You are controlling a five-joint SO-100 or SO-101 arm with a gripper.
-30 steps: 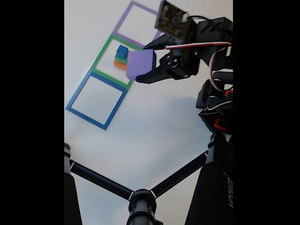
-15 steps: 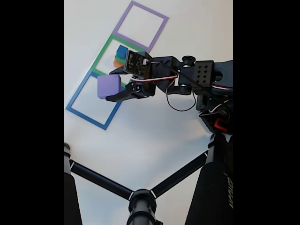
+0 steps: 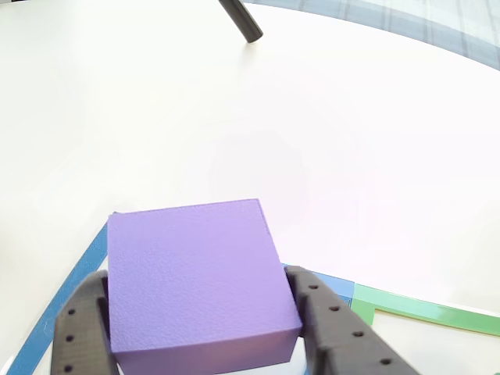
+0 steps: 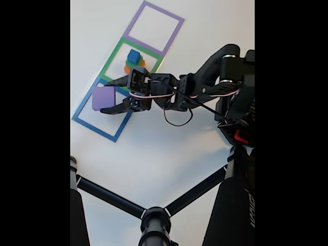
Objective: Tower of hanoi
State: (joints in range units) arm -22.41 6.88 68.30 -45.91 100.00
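Purple block [image 4: 103, 98] clamped between gripper [image 4: 108, 97] fingers, held over blue square outline [image 4: 97, 128]. Blue cube [image 4: 134, 56], green and orange blocks stacked inside green outline [image 4: 114, 56].

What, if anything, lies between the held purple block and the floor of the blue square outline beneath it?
Nothing visible does. The end effector holds the purple block over the blue outline, whose inside shows bare. The stack of three smaller blocks sits apart in the green outline.
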